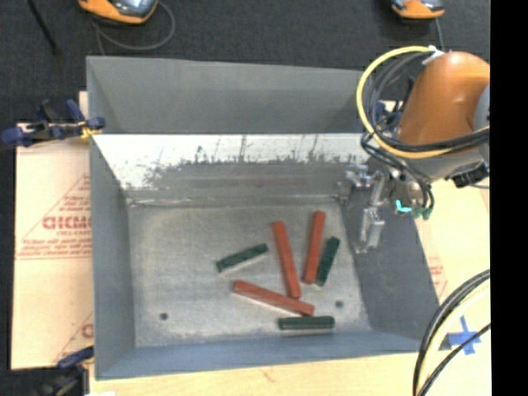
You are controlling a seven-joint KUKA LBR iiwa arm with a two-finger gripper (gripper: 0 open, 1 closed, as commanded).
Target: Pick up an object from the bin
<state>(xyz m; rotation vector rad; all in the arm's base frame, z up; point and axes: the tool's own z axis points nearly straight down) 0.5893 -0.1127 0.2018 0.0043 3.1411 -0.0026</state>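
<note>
The arm's metal gripper (366,244) hangs low at the right side of the grey metal bin (109,254), close to the right wall. Whether it is open or closed I cannot tell; nothing shows in its grasp. Just left of it lies a short dark green flat bar (328,260), side by side with an upright orange-red flat bar (314,246). Further left, more red and green bars lie scattered over the floor.
</note>
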